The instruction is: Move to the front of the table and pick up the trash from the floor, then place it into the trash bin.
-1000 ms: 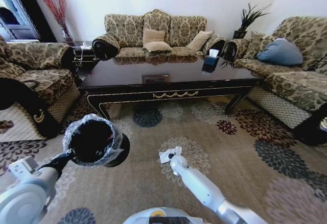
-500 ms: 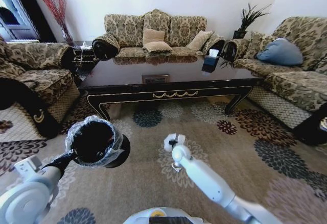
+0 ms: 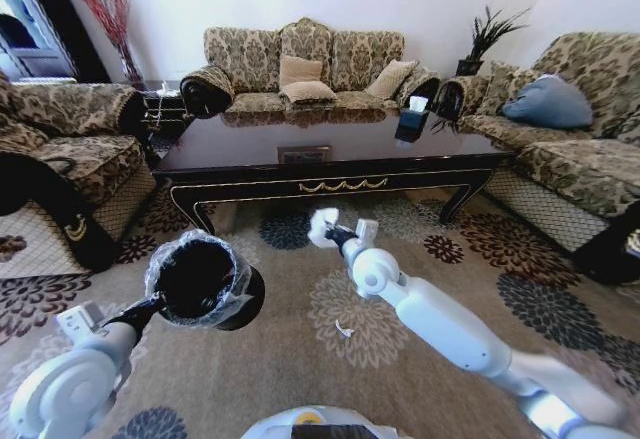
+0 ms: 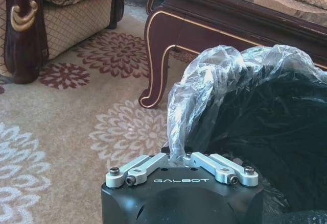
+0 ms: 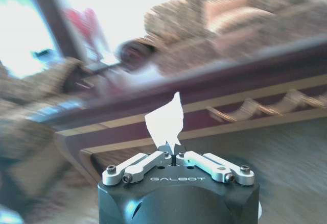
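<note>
The black trash bin (image 3: pixel 205 281) with its crinkled clear liner hangs above the carpet at the lower left. My left gripper (image 4: pixel 181 157) is shut on the liner-covered rim of the trash bin (image 4: pixel 265 147). My right gripper (image 3: pixel 335 231) is raised in front of the dark table (image 3: pixel 330 184), shut on a piece of trash, a white paper napkin (image 3: pixel 321 226). In the right wrist view the napkin (image 5: pixel 164 124) sticks up from the right gripper (image 5: pixel 175 155), with the table's gold-trimmed edge (image 5: pixel 204 101) behind it. A tiny white scrap (image 3: pixel 343 330) lies on the carpet below the right arm.
A dark tissue box (image 3: pixel 412 119) stands on the table. Patterned sofas ring the table: an armchair (image 3: pixel 60 149) at the left, a couch (image 3: pixel 305 64) behind, another (image 3: pixel 580 149) at the right. The table's curved leg (image 4: pixel 158 55) stands close to the bin. Flowered carpet (image 3: pixel 300 319) spreads in front.
My right arm rose from the carpet and swung forward toward the table with the napkin in its grip, uncovering a small scrap on the carpet. The left arm with the bin shifted slightly right.
</note>
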{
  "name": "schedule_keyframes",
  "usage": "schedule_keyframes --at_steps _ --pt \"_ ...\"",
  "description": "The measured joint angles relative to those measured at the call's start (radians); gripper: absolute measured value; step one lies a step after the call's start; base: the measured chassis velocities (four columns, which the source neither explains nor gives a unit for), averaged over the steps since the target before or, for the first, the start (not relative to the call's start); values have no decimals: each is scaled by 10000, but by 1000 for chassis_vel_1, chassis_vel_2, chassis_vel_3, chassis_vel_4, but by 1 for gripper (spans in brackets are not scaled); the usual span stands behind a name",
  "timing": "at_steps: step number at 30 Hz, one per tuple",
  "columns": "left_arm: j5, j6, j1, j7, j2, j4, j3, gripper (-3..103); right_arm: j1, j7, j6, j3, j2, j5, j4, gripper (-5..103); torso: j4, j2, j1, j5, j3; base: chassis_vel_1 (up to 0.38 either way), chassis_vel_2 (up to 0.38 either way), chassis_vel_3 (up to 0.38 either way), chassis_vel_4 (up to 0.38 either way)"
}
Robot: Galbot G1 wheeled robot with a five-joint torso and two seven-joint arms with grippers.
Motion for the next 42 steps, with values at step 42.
schedule_keyframes --at_steps 42 --pt "-397 19 -854 -17 237 523 10 2 2760 -2534 2081 -5817 2392 -3103 -722 0 0 -1 0 -1 0 0 0 0 0"
